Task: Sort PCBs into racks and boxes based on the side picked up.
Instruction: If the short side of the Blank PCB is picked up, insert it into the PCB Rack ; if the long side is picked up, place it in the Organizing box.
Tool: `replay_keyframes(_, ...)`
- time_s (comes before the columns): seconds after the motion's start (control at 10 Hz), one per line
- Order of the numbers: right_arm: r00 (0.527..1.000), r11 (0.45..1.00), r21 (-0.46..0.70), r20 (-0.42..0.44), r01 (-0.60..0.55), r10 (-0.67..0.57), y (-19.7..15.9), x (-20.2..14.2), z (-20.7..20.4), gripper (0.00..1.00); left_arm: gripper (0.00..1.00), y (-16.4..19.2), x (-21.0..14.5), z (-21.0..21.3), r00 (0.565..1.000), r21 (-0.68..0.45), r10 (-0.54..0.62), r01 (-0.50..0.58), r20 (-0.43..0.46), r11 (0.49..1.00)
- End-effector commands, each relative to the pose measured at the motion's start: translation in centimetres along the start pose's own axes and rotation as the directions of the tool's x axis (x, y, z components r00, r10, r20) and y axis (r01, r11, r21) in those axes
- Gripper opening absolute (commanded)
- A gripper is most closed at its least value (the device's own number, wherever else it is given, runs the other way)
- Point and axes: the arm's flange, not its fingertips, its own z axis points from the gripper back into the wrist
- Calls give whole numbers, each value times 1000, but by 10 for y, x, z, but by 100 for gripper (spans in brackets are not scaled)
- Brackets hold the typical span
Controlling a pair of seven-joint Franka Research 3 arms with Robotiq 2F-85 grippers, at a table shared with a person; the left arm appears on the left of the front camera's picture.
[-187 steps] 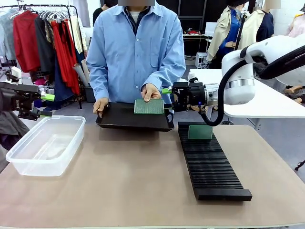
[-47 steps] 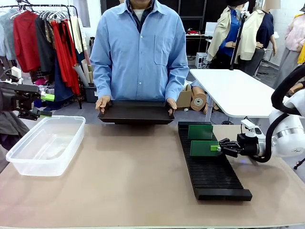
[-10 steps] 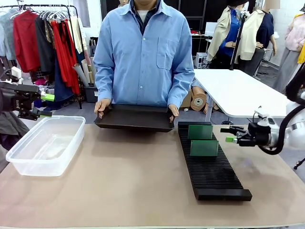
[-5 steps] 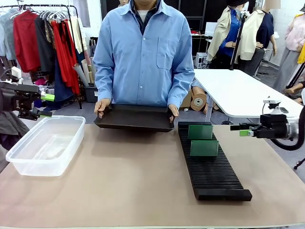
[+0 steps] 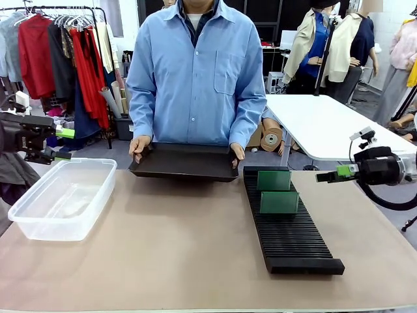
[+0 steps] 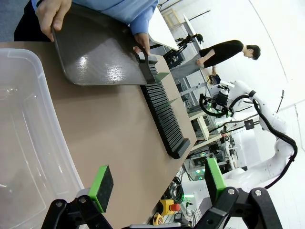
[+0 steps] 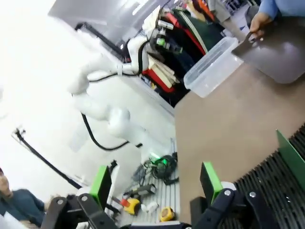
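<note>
Bright even indoor light; right wrist view blurred, overexposed; wrist edges distorted.

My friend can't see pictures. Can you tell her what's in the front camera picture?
Two thin green circuit boards stand upright in a long black slotted rack on a tan table. A person in a blue shirt holds a shallow black tray at the far edge. A clear plastic tub sits left, and the right gripper hovers open beside the rack.

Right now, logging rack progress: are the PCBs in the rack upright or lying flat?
Upright: both PCBs stand on edge in the rack slots.
</note>
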Motion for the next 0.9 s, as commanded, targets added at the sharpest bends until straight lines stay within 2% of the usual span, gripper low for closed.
replay_keyframes(0.0,992,992,-89,98,83,-75,19,6,-11,100,100,-2,-1,1,1000,-3,-3,3,1,1000)
replay_keyframes(0.3,975,960,-192,125,205,-183,33,6,-12,100,100,-2,-1,1,1000,-3,-3,3,1,1000)
replay_keyframes(0.5,950,939,-159,125,304,-286,34,15,-13,100,100,-2,-1,1,1000,-3,-3,3,1,1000)
replay_keyframes(0.8,923,918,-120,130,378,-363,34,24,-16,100,100,-2,-1,1,1000,-3,-3,3,1,1000)
